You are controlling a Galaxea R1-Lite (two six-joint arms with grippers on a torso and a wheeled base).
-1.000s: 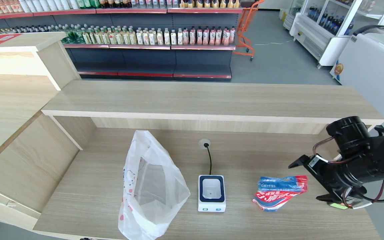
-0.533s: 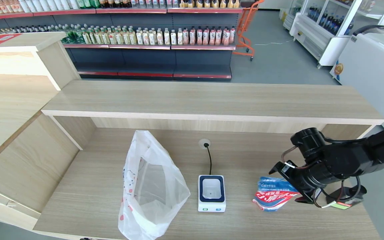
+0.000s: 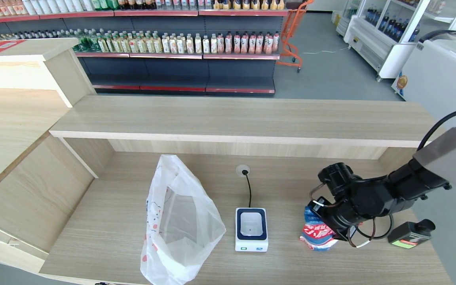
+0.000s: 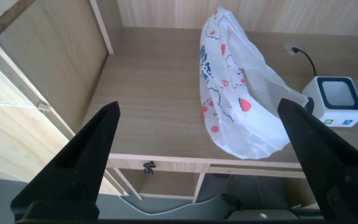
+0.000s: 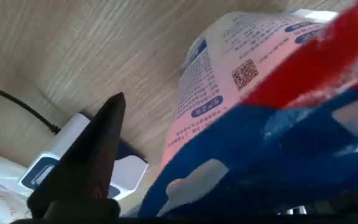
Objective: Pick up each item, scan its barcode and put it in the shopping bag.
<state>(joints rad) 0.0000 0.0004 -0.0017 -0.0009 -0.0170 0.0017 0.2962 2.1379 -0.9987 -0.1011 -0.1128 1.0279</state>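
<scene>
My left gripper [image 4: 197,109] hangs released, jaws spread wide and holding nothing, above the near edge of the wooden counter [image 3: 105,221]. To its right the white shopping bag [image 3: 180,225] stands on the counter with its mouth open. Just beside the bag sits the white barcode scanner [image 3: 251,229], its black cable [image 3: 248,190] running back to a port in the counter. Further right lies the red, white and blue snack packet [image 3: 318,233], one end tilted up. My right gripper [image 3: 325,219] is down on it, jaws apart: the one finger [image 5: 92,162] I can see stands clear of the packet. At the far right a dark bottle [image 3: 410,234] lies on its side.
</scene>
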